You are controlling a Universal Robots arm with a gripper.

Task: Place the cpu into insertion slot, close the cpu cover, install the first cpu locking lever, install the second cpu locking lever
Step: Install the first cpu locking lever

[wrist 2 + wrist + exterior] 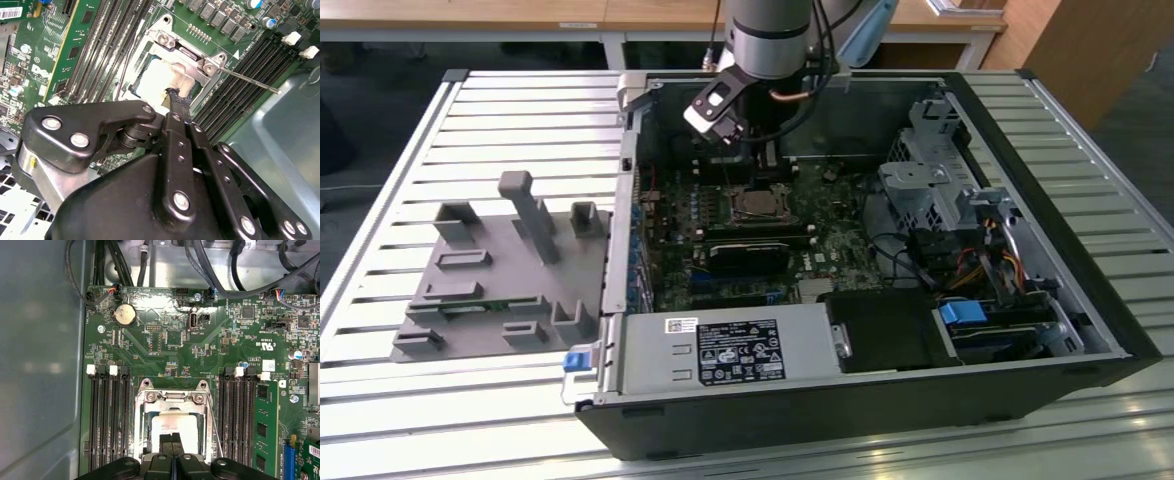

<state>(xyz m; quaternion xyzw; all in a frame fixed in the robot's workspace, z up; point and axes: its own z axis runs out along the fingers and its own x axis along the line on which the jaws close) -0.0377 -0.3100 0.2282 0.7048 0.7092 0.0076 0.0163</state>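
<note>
We see the cpu (pixel 187 425) seated in the insertion slot (pixel 146 439), with the cpu cover (pixel 172 397) lying flat over that slot. Our gripper (pixel 172 440) hangs just above the slot, jaws pressed together, gripping nothing. A thin lever (pixel 250 80) juts beside the slot.

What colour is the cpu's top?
Pale silver-grey; the cpu shows best in the first wrist view.

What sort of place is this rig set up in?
Probably a lab or workshop test bench: an open computer case lies on a slatted metal table, a grey moulded parts holder sits beside it, and wooden desks stand behind.
</note>
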